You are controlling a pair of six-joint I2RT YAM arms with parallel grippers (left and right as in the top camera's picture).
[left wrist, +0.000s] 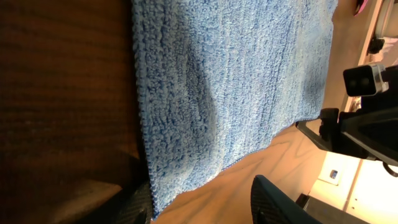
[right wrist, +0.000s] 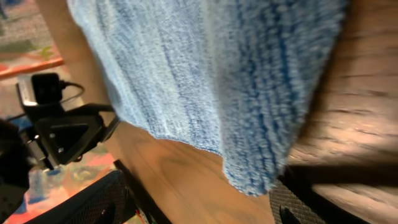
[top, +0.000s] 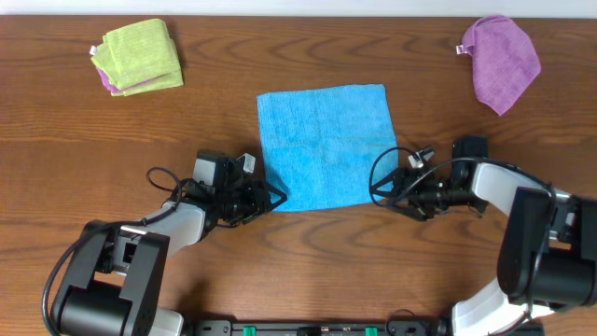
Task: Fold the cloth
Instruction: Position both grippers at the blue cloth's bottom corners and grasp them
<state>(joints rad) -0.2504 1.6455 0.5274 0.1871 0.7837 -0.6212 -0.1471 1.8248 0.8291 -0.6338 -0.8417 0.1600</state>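
Observation:
The sky-blue cloth [top: 324,145] lies flat and spread out on the wooden table. My left gripper [top: 273,197] is at its near-left corner, low over the table. In the left wrist view the gripper [left wrist: 205,210] is open, and the cloth [left wrist: 230,81] has its corner edge against one finger. My right gripper [top: 379,187] is at the near-right corner. In the right wrist view it [right wrist: 199,204] is open, and the cloth's [right wrist: 205,68] corner hangs just in front of one finger. Neither gripper holds anything.
A lime-green folded cloth [top: 140,56] lies at the far left of the table. A purple cloth [top: 502,61] lies at the far right. Bare brown wood [top: 84,140] surrounds the blue cloth.

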